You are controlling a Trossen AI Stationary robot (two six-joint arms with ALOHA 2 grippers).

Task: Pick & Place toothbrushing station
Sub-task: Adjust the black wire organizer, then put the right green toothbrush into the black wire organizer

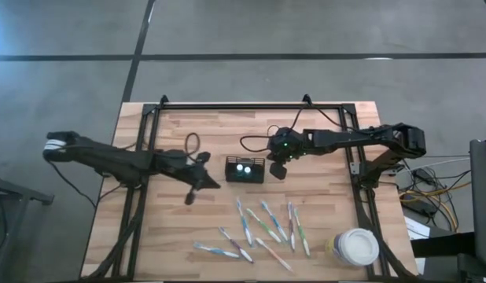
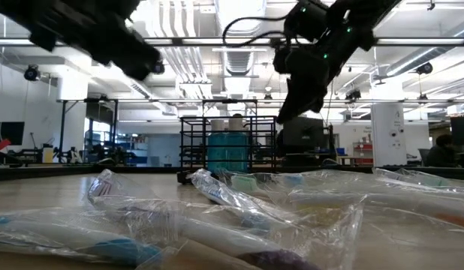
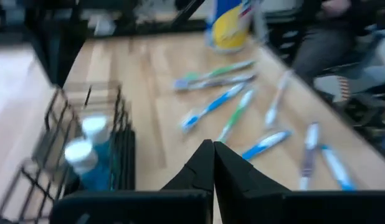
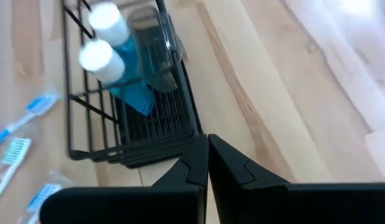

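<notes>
Risk sits mostly with the right gripper [image 1: 276, 169], I think: its fingers are pressed together, holding nothing, and it hangs just beside the caddy [image 1: 244, 169], which stands mid-table with two white-capped blue bottles [image 4: 111, 56] inside. If I drop it without spreading the fingers first, I expect it to shove the light wire frame sideways or tip the bottles. My left gripper [image 1: 193, 191] is likewise closed and empty, on the caddy's other side, near but apart. Wrapped toothbrushes [image 1: 266, 224] lie scattered on the front half of the table; a dragged caddy could plough into them.
</notes>
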